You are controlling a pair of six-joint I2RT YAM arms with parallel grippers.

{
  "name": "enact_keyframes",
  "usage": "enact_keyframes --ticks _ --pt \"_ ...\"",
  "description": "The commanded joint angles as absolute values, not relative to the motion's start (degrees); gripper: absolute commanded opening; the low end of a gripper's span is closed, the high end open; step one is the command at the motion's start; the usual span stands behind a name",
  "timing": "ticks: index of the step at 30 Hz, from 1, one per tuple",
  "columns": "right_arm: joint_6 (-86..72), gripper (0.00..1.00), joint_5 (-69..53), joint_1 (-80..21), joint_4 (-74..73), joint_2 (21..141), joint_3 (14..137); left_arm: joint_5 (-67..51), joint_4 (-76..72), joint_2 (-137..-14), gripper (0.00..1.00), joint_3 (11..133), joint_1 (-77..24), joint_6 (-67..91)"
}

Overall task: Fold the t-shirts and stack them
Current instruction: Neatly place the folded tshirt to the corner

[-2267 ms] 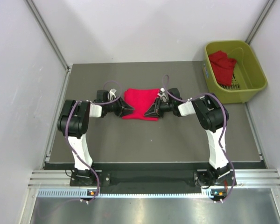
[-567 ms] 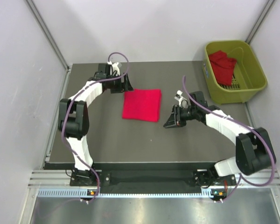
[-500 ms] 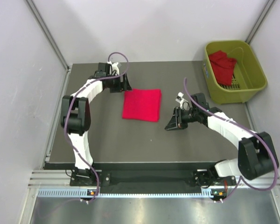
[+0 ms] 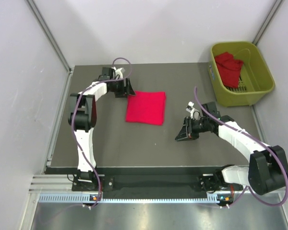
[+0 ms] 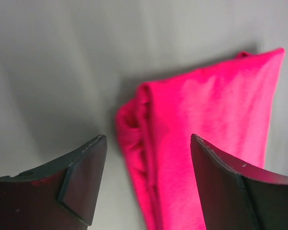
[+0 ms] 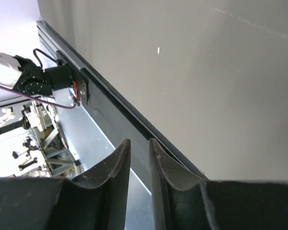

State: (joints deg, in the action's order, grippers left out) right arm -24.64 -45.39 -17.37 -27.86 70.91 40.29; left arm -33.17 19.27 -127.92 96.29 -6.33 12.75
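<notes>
1. Both end effectors have come off the folded t-shirt (image 4: 145, 107). 2.3 s ago they sat against its left and right edges; now it lies alone as a flat red rectangle in the middle of the tabletop (image 4: 134, 143).
2. The left end effector (image 4: 126, 88) has swung to the shirt's far-left corner. Its wrist view shows the fingers spread, holding nothing, with the layered corner of cloth lying just ahead between them.
3. The right end effector (image 4: 181, 136) has drawn back toward the near right, well apart from the shirt. Its fingers are almost pressed together, with only a thin gap (nothing in it).
4. My reading is that the fold on this shirt is essentially done. The left arm looks placed for a last tidy or pinch at that corner.
5. A second t-shirt (image 4: 229, 66) lies crumpled in the basket (image 4: 240, 98) at the far right, so 1 fold and the stacking remain. The free right arm is nearer to fetch it.
</notes>
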Motion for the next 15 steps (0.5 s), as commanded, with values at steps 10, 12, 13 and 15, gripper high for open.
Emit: enact_keyframes --ticks 10,12,13,15 --pt "-26.5 0.22 -48.4 -16.8 -20.6 71.5 38.0 -32.3 16.8 -131.0 0.51 95.2 -9.1 16.3" --pt "-25.9 0.22 -48.1 -16.8 -21.4 71.5 37.9 -31.0 15.9 -131.3 0.24 95.3 -9.1 17.0" --pt "-25.1 0.22 -48.0 -16.7 -22.2 71.5 38.0 -30.6 16.1 -131.4 0.12 96.0 -9.1 17.0" --pt "-24.4 0.22 -47.6 -16.5 -23.3 71.8 38.2 -29.3 17.9 -131.7 0.00 97.0 -9.0 15.9"
